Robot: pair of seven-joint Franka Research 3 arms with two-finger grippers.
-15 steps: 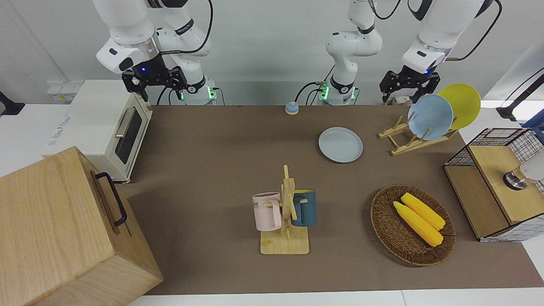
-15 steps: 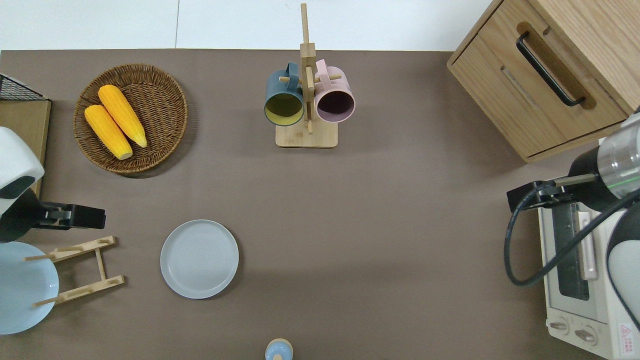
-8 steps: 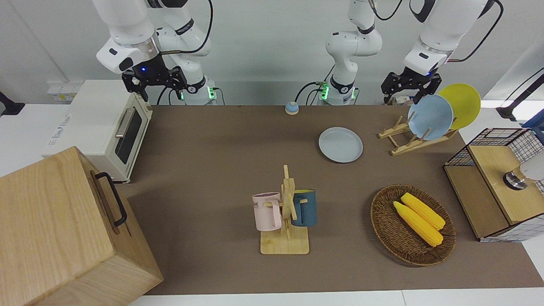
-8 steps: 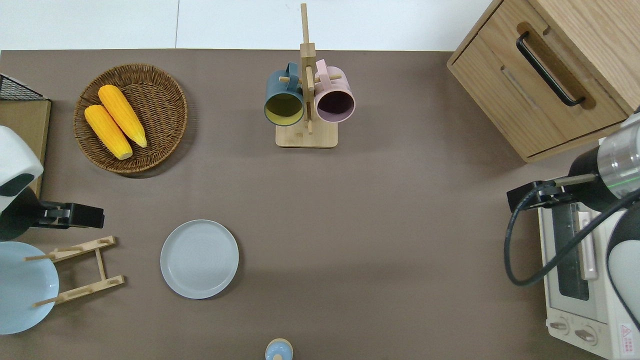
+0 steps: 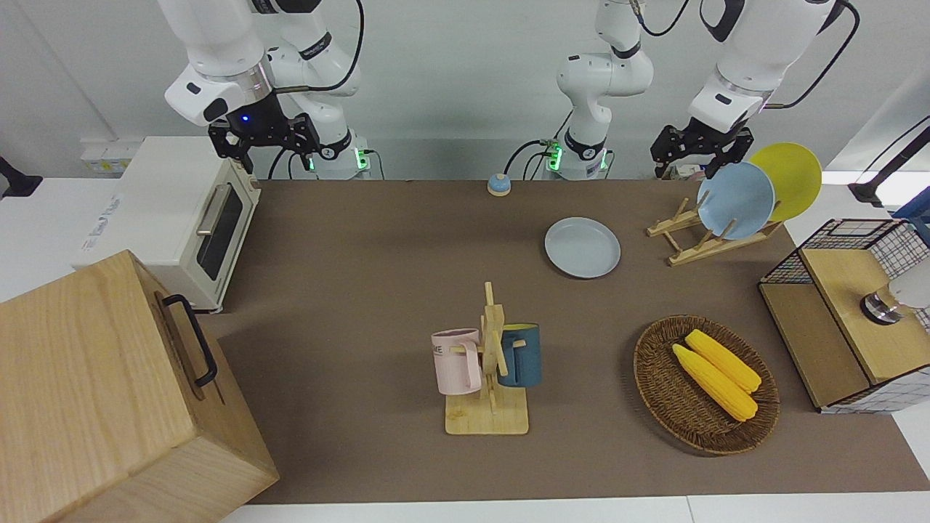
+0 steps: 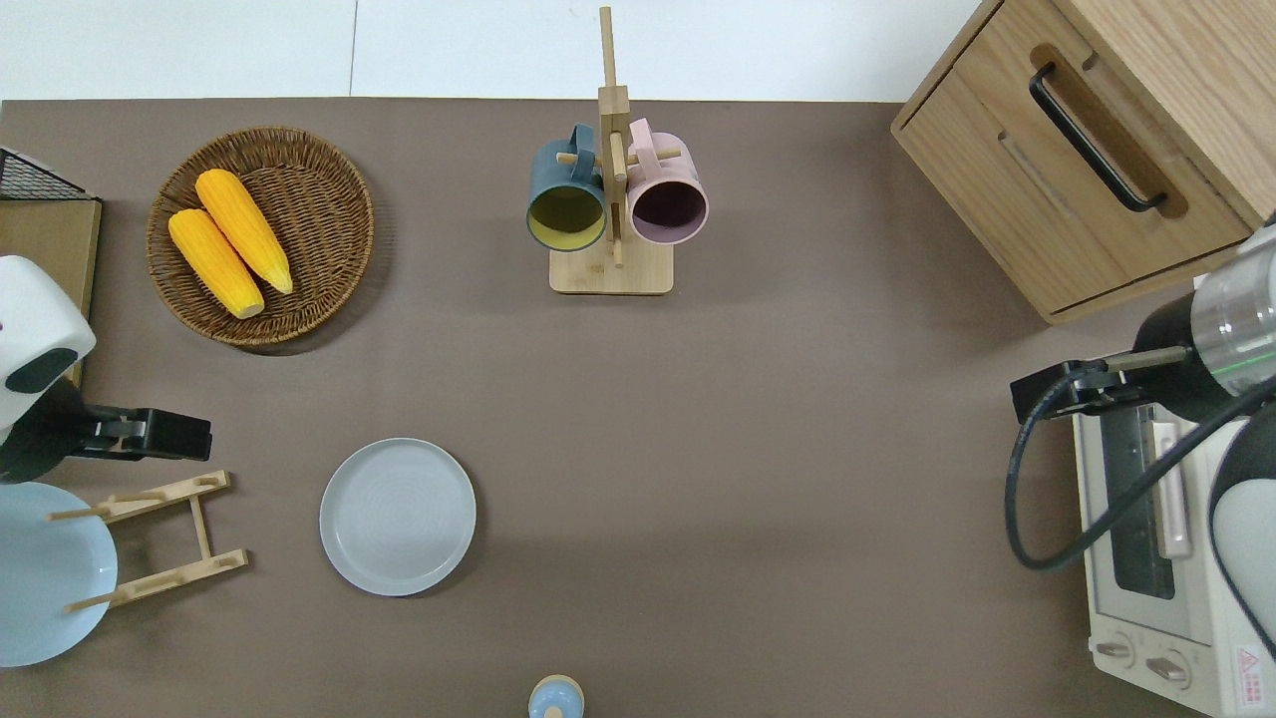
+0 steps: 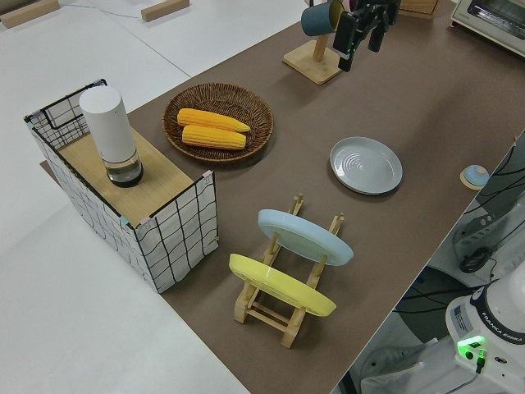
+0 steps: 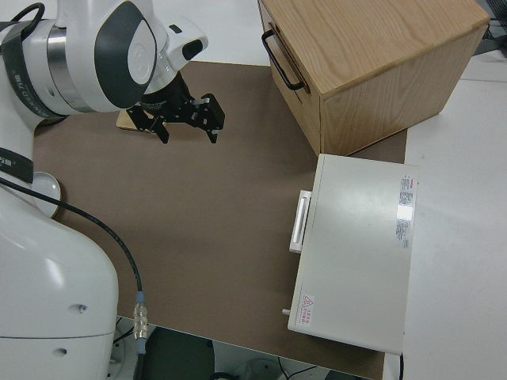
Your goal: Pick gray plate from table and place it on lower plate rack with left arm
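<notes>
The gray plate [image 5: 583, 247] lies flat on the brown table [image 5: 363, 290]; it also shows in the overhead view [image 6: 398, 517] and the left side view [image 7: 367, 164]. The light-wood plate rack [image 5: 686, 247] stands beside it toward the left arm's end, its free pegs showing in the overhead view [image 6: 164, 534]. My left gripper [image 5: 696, 149] is open and empty in the air; the overhead view shows it [image 6: 150, 436] over the table by the rack's edge farther from the robots. My right gripper [image 5: 263, 138] is open and its arm is parked.
A sky-blue plate [image 5: 735, 200] and a yellow plate [image 5: 792, 174] lean in the rack. A wicker basket [image 5: 654, 392] holds two corn cobs. A mug stand [image 5: 488, 414], wire crate [image 5: 843, 240], toaster oven [image 5: 182, 218], wooden cabinet [image 5: 94, 392] and small bell [image 5: 498, 184] stand around.
My left gripper has stayed nearly still above the rack area. The gray plate and the right arm have not moved.
</notes>
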